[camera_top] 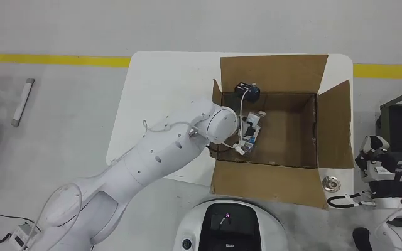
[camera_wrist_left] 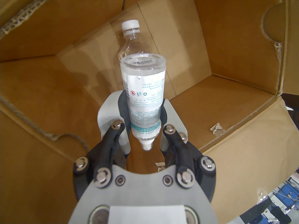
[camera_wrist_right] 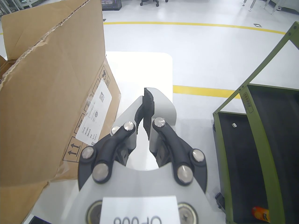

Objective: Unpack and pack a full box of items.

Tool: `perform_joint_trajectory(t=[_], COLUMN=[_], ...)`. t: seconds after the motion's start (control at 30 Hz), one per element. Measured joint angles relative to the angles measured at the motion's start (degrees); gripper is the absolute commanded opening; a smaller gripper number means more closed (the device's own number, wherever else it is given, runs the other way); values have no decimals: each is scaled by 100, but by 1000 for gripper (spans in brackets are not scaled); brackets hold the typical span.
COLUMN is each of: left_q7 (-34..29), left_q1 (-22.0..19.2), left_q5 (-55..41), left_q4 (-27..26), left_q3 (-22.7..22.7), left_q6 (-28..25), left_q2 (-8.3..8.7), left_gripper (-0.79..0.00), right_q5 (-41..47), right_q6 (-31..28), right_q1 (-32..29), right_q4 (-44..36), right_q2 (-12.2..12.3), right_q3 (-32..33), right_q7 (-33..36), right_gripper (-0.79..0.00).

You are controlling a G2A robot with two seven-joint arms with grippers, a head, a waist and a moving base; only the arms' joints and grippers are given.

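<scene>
bottle [camera_wrist_left: 143, 94] in pincer [camera_wrist_left: 144, 101], inside box [camera_wrist_left: 233, 36], box on table [camera_top: 163, 94]

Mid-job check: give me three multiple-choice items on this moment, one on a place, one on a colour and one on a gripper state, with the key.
1. Where is the left gripper?
A. In a drawer.
B. Inside the box.
C. Above a sink.

2. What colour is the cap beyond the held bottle?
A. Red.
B. Blue.
C. White.

3. How is the right gripper?
A. Shut and empty.
B. Wide open.
C. Shut on a can.

Key:
1 B: cardboard walls surround it in the left wrist view.
2 C: the cap is plainly white.
3 A: its pads meet with nothing between them.
</scene>
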Motion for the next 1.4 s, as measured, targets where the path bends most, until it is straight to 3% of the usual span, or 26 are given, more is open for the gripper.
perform_joint_trajectory(t=[0.03,0.53,0.7,0.93,1.2,1.4], left_q7=[0,-128,-141,-650,-1311,-1454], left_q1=[3,143,244,375,572,749], left_q5=[5,264,345,791,1296,1627], left_q4=[18,-185,-621,-1524,-2417,-2786], left_q3=[-1,-262,-476,-695,-895,-1097], left_q6=[1,55,-139,-518,-668,-598], left_q2=[-12,-52,-2,136,264,331], left_gripper=[0,0,0,0,0,0], right_q5=[0,0,0,-481,-1415,-2466], right_q6=[0,0,0,-174,-1294,-1945], right_q1=[0,0,0,-6,-323,-671], right_q4=[0,0,0,19,-47,-259], right_q2=[0,0,0,7,83,102], right_q3=[0,0,0,244,992,1297], right_q7=[0,0,0,257,1182,925], right_gripper=[-785,-785,-785,-785,-785,-785])
